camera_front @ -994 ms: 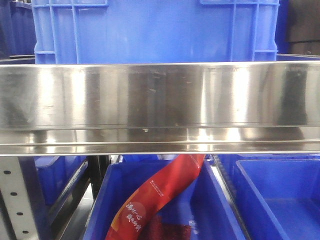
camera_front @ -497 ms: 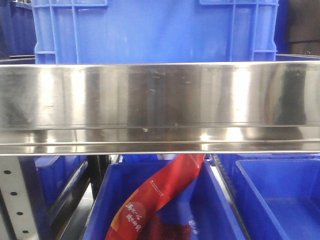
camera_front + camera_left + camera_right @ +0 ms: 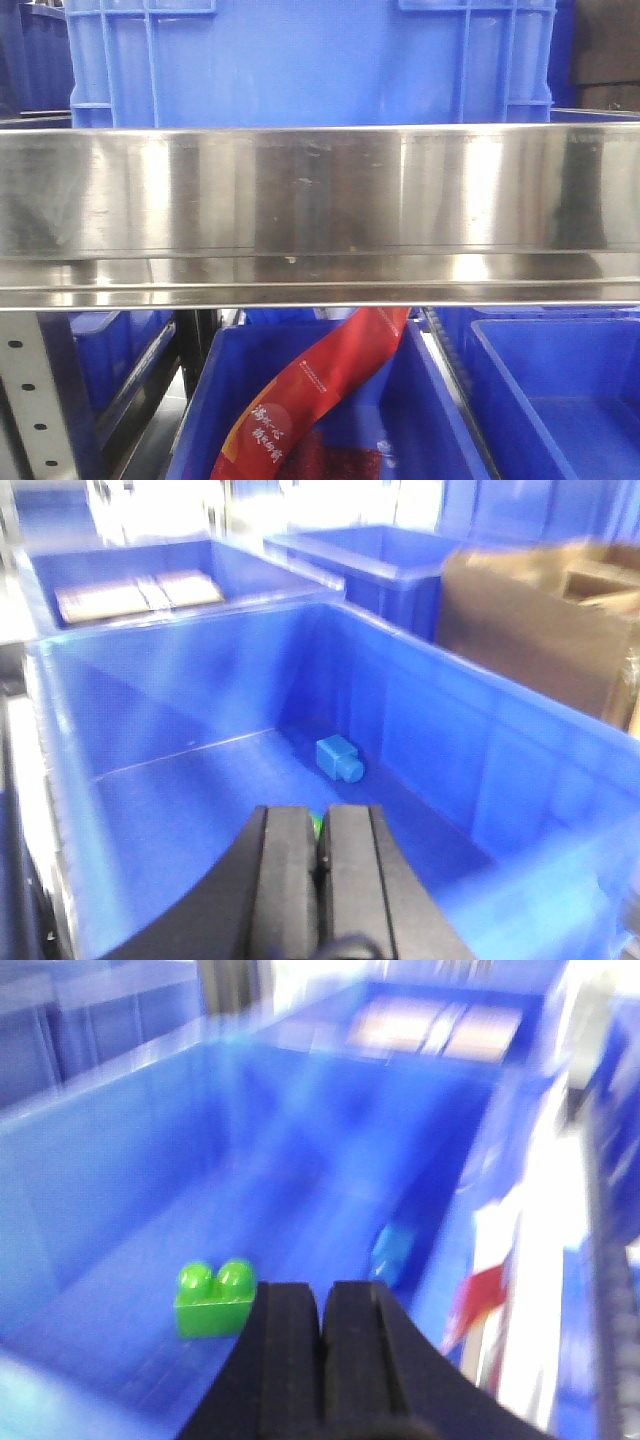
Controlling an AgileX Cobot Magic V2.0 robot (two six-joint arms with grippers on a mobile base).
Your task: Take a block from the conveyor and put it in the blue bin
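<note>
We note a wide stainless steel panel [image 3: 320, 215] running across the whole front view, its face streaked with reflections. Below its lower edge a red snack packet [image 3: 318, 395] with white lettering leans diagonally, its upper end hidden behind the panel. At lower left stands a pale perforated metal upright [image 3: 28, 395] with a row of round holes.

In the left wrist view we record a brown cardboard box [image 3: 545, 620] at right, its top flaps open. At upper left two flat tan cards [image 3: 140, 593] lie side by side; the same pale pair appears, blurred, at the top of the right wrist view.
</note>
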